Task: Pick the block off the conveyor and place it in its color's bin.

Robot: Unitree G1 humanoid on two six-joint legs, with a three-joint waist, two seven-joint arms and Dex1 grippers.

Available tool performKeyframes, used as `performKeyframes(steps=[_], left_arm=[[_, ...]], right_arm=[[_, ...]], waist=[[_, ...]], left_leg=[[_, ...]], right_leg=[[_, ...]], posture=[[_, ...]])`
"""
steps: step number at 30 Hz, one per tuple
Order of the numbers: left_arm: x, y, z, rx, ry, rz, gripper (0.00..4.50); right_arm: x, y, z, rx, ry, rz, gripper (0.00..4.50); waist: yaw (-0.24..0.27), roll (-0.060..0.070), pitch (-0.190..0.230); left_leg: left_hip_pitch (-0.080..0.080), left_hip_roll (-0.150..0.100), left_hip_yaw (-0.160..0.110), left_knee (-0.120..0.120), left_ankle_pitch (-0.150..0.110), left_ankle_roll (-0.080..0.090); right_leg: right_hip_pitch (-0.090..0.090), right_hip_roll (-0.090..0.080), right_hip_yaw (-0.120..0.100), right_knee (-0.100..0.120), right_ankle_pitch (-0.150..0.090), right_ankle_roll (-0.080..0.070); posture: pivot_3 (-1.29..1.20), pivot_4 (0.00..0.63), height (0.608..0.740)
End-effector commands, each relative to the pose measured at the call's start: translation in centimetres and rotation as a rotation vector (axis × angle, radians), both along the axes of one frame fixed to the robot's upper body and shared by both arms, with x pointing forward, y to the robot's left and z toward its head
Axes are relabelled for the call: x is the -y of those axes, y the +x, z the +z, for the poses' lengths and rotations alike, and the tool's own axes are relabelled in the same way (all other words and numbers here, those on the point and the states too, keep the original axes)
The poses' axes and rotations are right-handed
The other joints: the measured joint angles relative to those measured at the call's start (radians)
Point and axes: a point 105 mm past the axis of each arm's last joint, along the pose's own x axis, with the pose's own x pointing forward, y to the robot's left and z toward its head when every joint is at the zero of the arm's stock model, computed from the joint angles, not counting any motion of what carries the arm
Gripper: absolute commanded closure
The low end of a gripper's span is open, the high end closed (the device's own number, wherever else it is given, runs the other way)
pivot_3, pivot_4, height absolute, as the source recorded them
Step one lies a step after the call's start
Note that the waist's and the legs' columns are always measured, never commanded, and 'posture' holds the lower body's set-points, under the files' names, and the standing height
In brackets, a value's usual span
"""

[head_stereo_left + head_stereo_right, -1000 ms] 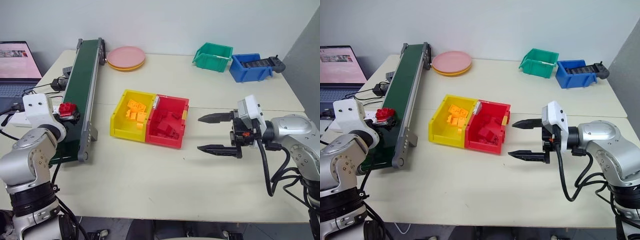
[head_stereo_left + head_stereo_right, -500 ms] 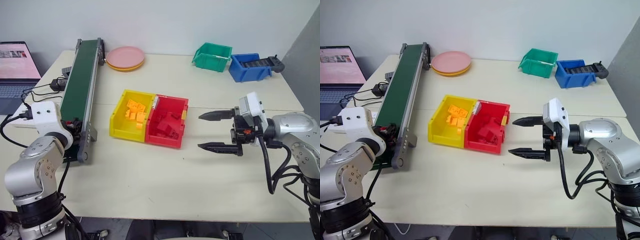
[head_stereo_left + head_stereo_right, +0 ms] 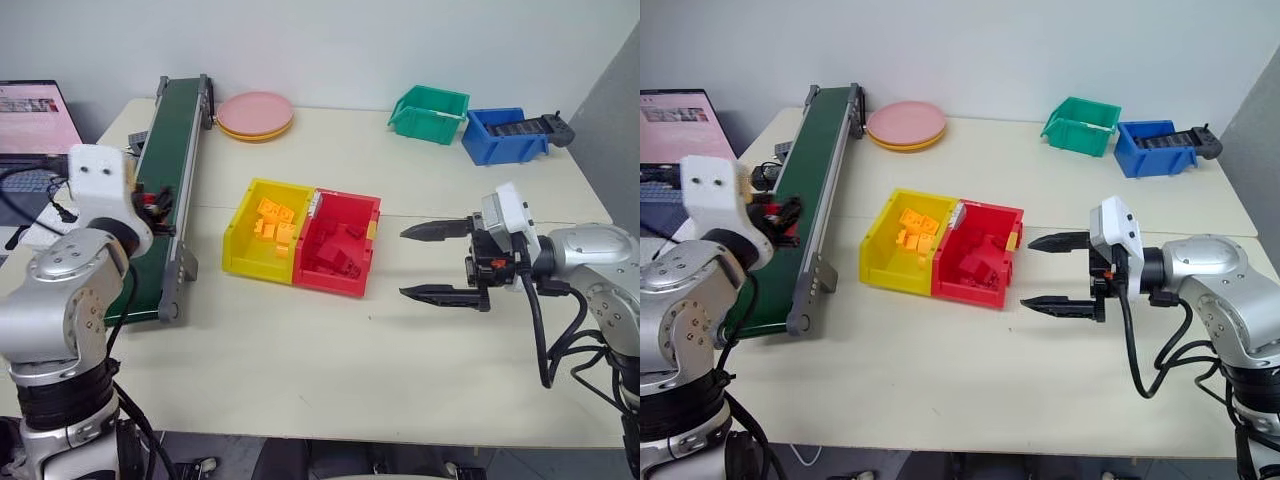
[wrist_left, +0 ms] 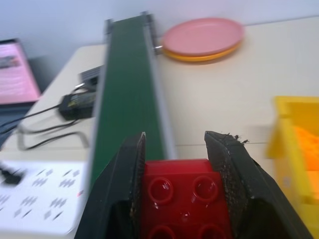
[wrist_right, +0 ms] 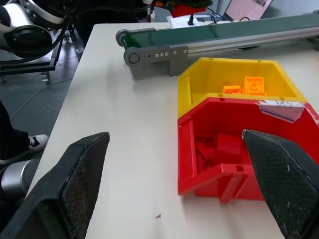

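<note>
The red block sits clamped between my left gripper's two black fingers, held above the dark-green conveyor at its near half. In the eye views that gripper hovers over the belt's left side with a bit of red showing at its tip. The red bin stands mid-table to the right of the conveyor, with red pieces inside. Further right, my right gripper is open, pointing at the red bin's right side with a gap between them.
A yellow bin with orange bricks adjoins the red bin's left side. Pink plates lie at the conveyor's far end. A green bin and a blue bin stand far right. A laptop and cables lie left of the belt.
My left gripper shut on the red block and lifted it off the belt, rising and shifting right. The right arm has stayed still.
</note>
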Motion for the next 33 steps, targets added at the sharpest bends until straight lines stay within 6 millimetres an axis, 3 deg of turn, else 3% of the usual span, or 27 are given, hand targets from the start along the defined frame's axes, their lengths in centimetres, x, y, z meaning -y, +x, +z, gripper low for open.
performKeyframes(steps=[1,6,14,27,29,33], left_arm=[[4.9,0.1,1.0,0.009,0.031,-0.264,2.97],[11.3,0.1,-0.1,-0.047,0.085,-0.596,2.97],[16.1,1.9,-0.9,-0.043,0.09,-0.756,2.97],[18.1,2.9,-2.0,-0.036,0.128,-0.828,2.97],[18.2,2.8,-2.1,-0.034,0.126,-0.843,2.26],[18.2,2.8,-2.1,-0.028,0.128,-0.847,1.6]], right_arm=[[0.3,-0.9,1.2,0.052,-0.002,-0.003,0.0],[1.0,-1.7,1.8,0.045,-0.024,-0.022,0.0],[1.1,-2.4,2.5,0.056,-0.022,-0.053,0.0],[1.5,-2.3,2.9,0.084,-0.026,-0.095,0.0],[1.5,-2.3,2.9,0.084,-0.025,-0.096,0.0],[1.5,-2.2,2.8,0.086,-0.026,-0.097,0.0]], waist=[[-0.002,0.0,0.0],[-0.003,0.0,0.0],[-0.004,0.0,0.0],[-0.003,0.0,0.0],[-0.004,0.0,0.0],[-0.004,0.0,0.0]], left_leg=[[0.0,0.0,0.0,0.0,0.0,0.0],[0.0,0.0,0.0,0.0,0.0,0.0],[0.0,0.0,0.001,0.001,0.0,0.0],[0.0,0.0,0.001,0.002,0.0,0.0],[0.0,0.0,0.002,0.003,0.0,0.0],[0.0,0.0,0.001,0.003,0.0,0.0]], right_leg=[[0.0,0.0,0.0,0.0,0.0,0.0],[0.0,0.0,0.0,0.001,0.0,0.0],[0.0,0.001,0.001,0.001,0.0,0.0],[0.0,0.001,0.002,0.001,0.0,0.0],[0.0,0.001,0.002,0.001,0.0,0.0],[0.0,0.001,0.002,0.001,0.0,0.0]], posture=[[0.0,0.15,0.74],[0.0,0.15,0.74],[0.0,0.15,0.74],[0.0,0.15,0.74],[0.0,0.15,0.74],[0.0,0.15,0.74]])
